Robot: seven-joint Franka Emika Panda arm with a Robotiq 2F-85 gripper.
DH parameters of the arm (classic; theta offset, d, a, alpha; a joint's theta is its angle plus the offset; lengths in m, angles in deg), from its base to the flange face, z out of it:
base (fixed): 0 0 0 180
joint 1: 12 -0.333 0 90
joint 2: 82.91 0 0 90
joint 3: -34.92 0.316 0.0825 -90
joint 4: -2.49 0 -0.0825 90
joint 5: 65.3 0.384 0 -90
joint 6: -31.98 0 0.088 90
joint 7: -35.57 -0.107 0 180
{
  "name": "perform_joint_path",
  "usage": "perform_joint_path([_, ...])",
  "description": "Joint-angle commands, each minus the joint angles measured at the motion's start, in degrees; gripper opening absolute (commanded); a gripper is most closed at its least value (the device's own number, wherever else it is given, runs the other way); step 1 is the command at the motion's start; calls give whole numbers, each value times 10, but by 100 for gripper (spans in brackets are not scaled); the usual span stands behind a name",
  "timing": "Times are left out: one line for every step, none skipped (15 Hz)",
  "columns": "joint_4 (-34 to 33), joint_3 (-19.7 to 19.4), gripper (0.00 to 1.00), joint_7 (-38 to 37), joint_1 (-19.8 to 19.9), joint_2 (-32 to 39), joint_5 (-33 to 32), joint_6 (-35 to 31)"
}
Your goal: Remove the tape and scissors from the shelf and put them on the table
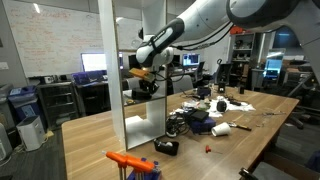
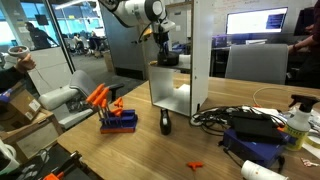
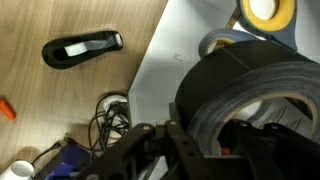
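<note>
My gripper (image 3: pixel 212 140) is shut on the tape (image 3: pixel 250 85), a thick black roll. One finger is inside its centre hole and one is outside. In both exterior views the gripper (image 1: pixel 147 78) (image 2: pixel 165 47) holds the roll (image 2: pixel 167 59) at a board of the tall white shelf (image 2: pixel 197 50) (image 1: pixel 120 90). I cannot tell whether the roll still rests on the board. A small orange thing (image 2: pixel 181 87) lies on the table beside the shelf. The light-brown table (image 1: pixel 100 135) (image 2: pixel 150 150) lies beneath.
The scissors, with yellow and grey handles, lie on the shelf board beside the tape. A flat black object with light markings (image 3: pixel 82 48) (image 2: pixel 165 123) lies on the table. Orange tools in a blue holder (image 2: pixel 115 112), cables (image 3: pixel 112 118) and clutter (image 1: pixel 205 112) surround the shelf.
</note>
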Motion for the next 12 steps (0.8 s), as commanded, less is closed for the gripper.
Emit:
perform_joint_path([-26, -21, 11, -3, -16, -5, -17, -6])
perform_joint_path([-27, -24, 11, -4, -18, -6, -22, -6])
perform_joint_path([-28, -26, 11, -5, -19, -11, -26, -5])
perform_joint_path([-26, -28, 11, -6, -21, -15, -29, -5])
perform_joint_path([-23, -31, 11, -8, -22, -21, -35, -4])
perform_joint_path([-21, -34, 11, -10, -24, -25, -41, -4])
perform_joint_path([-14, -36, 11, -11, -25, -34, -45, -4])
perform_joint_path([-7, -38, 11, -12, -27, -43, -50, -2])
perform_joint_path([5, -40, 11, -15, -28, -56, -56, -1])
perform_joint_path([15, -42, 11, -15, -30, -67, -64, 0])
perform_joint_path([34, -43, 11, -16, -32, -85, -72, 1])
perform_joint_path([47, -43, 11, -16, -32, -99, -79, 3])
